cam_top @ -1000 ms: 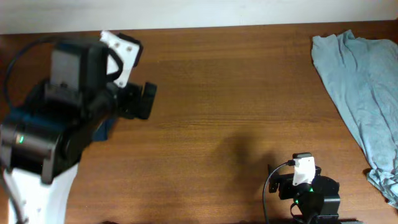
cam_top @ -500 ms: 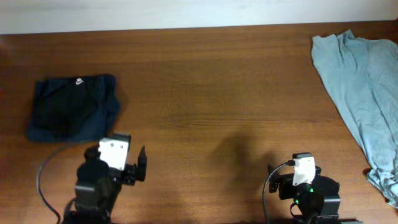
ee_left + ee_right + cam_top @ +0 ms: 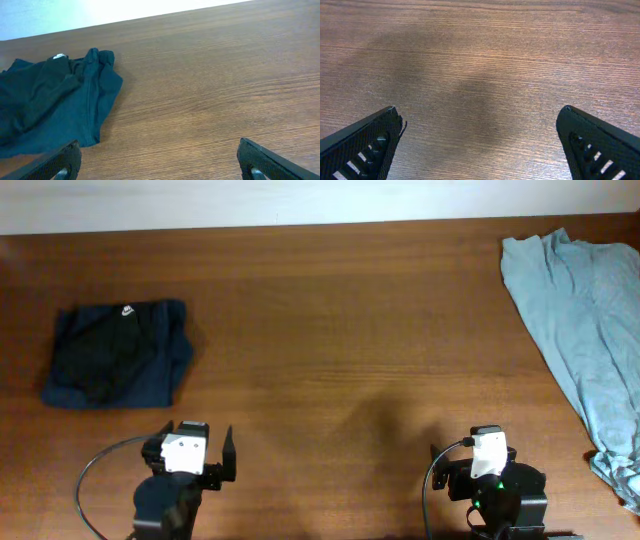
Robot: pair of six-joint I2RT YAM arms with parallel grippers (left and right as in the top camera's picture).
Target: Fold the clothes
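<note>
So, the black T-shirt (image 3: pixel 118 367) sits folded into a rough rectangle at 9 o'clock on the counter (image 3: pixel 350 330), with its small white logo (image 3: pixel 127 309) near the far edge. Left hand (image 3: pixel 160 167) is at 7 o'clock, fingers wide apart, gripping nothing. Right hand (image 3: pixel 480 145) at 5 o'clock, same deal. A light blue garment (image 3: pixel 585 330) lies crumpled at 2 o'clock.

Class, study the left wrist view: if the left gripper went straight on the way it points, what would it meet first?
Ahead of the left gripper, between its open jaws, lies mostly bare table. The finger nearest the black T-shirt would probably brush its edge first, though depth is unclear.
</note>
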